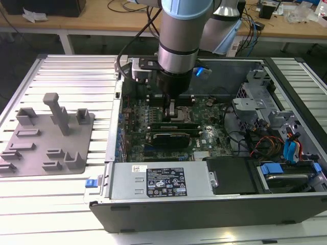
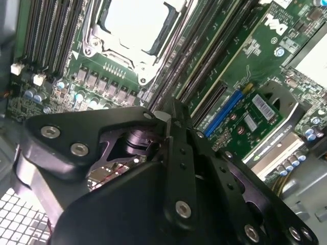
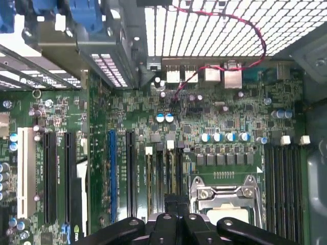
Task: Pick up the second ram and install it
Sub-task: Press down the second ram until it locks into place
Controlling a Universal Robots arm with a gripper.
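Note:
My gripper [image 1: 171, 115] is down inside the open computer case, its black fingers shut together over the memory slots beside the processor socket [image 2: 137, 24]. In the exterior view a long, narrow green stick, the second ram [image 1: 186, 124], stands on edge in a slot right under the fingertips. Whether the tips pinch it or only touch its top edge is hidden. In both wrist views the gripper [image 2: 167, 113] [image 3: 173, 205] hangs just above the row of dark slots [image 3: 164, 173].
A black expansion card [image 1: 173, 137] lies just in front of the ram. The grey fixture plate [image 1: 48, 138] sits on the exterior view's left. A power supply [image 1: 163, 181] fills the case front, and a drive cage with cables [image 1: 276, 127] stands at the right.

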